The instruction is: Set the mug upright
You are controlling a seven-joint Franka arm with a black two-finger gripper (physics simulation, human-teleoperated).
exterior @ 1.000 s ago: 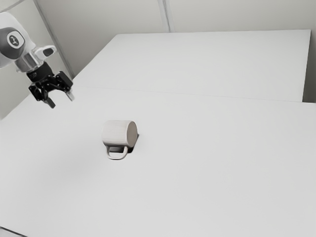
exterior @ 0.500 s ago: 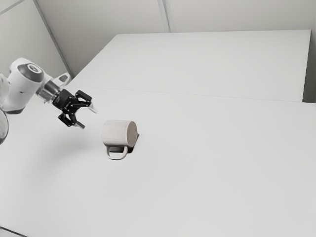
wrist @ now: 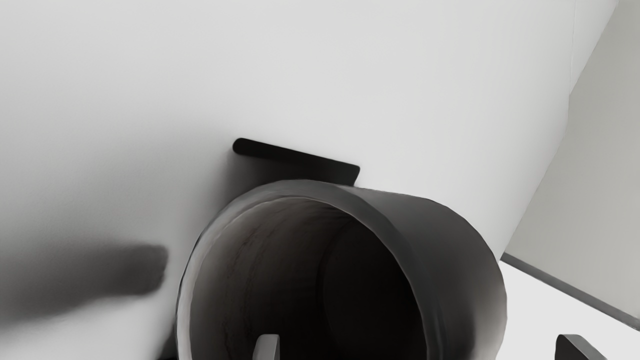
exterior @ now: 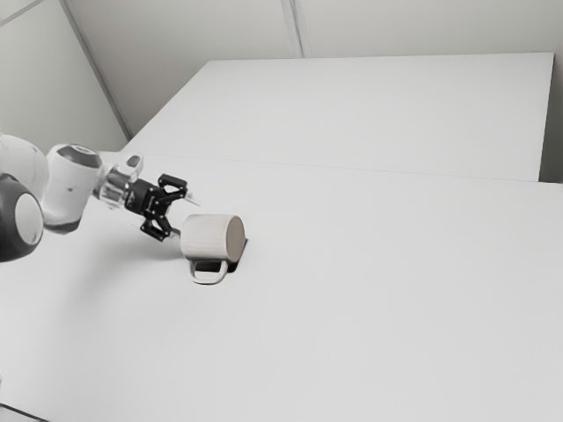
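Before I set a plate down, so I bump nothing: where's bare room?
Bare table: from the base of the mug to the exterior view's right, and below its handle in that view. Crowded: the mug's mouth, with the open gripper at it.

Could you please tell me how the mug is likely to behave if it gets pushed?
The mug is probably stiff, since its rim looks thick. Lying on its rounded side, it seems apt to roll if nudged sideways, though the protruding handle would likely stop a full turn.
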